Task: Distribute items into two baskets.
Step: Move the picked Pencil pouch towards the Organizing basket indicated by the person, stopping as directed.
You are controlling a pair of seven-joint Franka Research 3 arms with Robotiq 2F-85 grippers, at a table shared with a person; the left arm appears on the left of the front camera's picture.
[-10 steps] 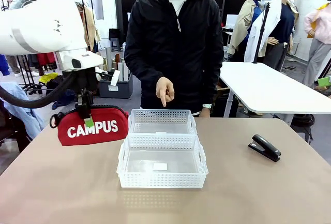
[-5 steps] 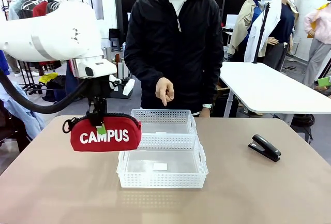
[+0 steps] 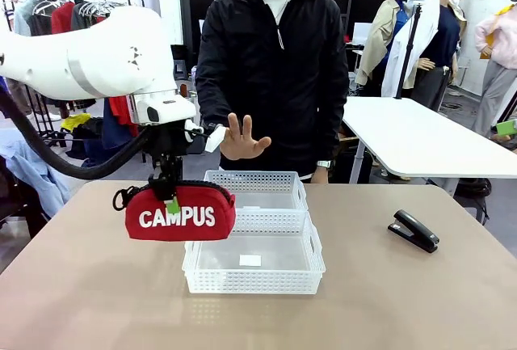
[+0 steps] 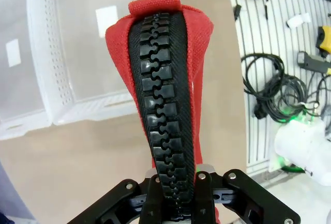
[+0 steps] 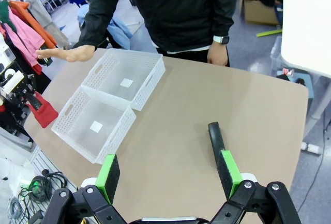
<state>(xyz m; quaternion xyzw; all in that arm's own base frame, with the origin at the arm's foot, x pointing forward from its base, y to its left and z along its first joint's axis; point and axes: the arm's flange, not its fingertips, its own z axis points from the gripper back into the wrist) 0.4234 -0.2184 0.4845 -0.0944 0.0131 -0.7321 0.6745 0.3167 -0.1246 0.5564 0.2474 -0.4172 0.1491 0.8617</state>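
Clamping "CAMPUS" red pouch [image 3: 179, 214] by its zip: left jaws | right jaws: wide, empty

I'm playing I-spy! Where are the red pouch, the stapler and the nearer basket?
red CAMPUS pouch [image 3: 179, 217], front view, lettered side.
black stapler [image 3: 414, 231], front view, top arm.
nearer white basket [image 3: 253, 282], front view, front wall.

Your left gripper [image 3: 172, 203] has carried the pouch [image 3: 179, 216] toward 3 o'clock, seemingly over the edge of the near basket [image 3: 254, 282]; the person's hand [image 3: 242, 139] now spreads open.
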